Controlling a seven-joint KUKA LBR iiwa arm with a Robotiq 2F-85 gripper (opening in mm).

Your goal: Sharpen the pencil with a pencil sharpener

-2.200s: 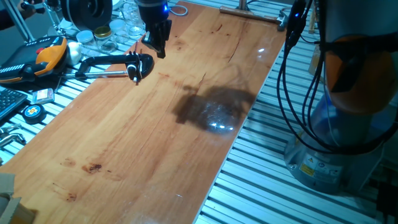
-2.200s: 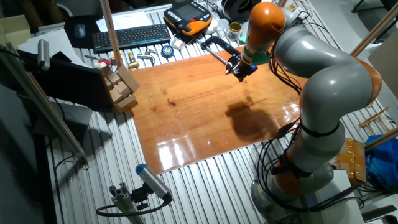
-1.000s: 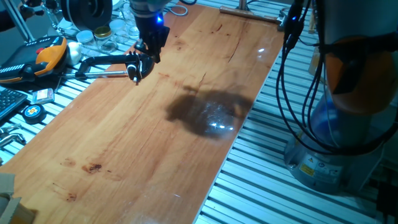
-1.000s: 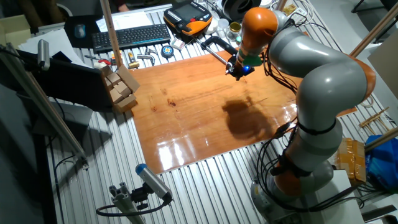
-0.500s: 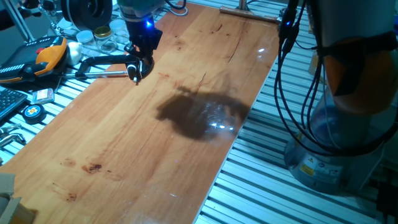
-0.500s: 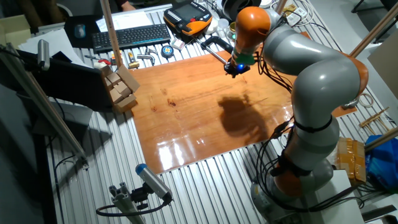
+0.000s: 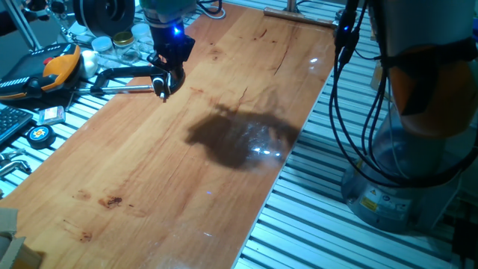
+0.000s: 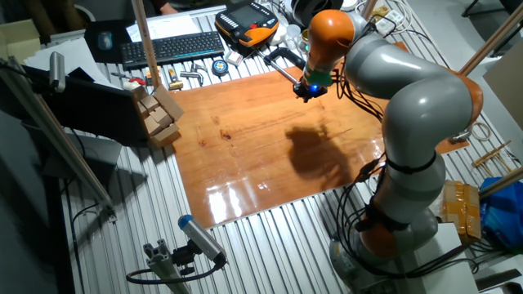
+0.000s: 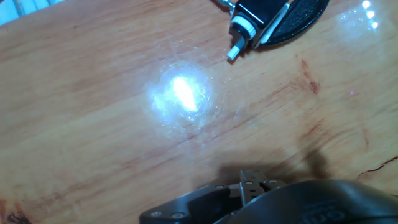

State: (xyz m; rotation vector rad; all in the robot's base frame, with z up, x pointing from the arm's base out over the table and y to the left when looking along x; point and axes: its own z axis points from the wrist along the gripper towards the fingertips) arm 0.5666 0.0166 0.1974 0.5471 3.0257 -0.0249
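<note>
Pencil sharpener (image 7: 166, 79) is your landmark: it lies on the wooden table (image 7: 187, 179) at that table's far edge in one fixed view, a small black rounded body with a white tip, joined to a black clamp arm (image 7: 119, 73) that runs away from it toward the clutter. You will find the gripper (image 7: 169, 66) well above and clear of the sharpener, with a blue light glowing on the hand over it. The fingers are together; the hand view shows only a dark part of the hand along its bottom edge. In that hand view the sharpener (image 9: 268, 18) sits at the top edge, its white tip pointing down and left toward a bright glare spot on the wood. Beyond the sharpener along the clamp arm you have an orange-and-black tool (image 7: 54, 66), and behind it a large black round spool (image 7: 107, 13) and some glass jars (image 7: 134, 39).
</note>
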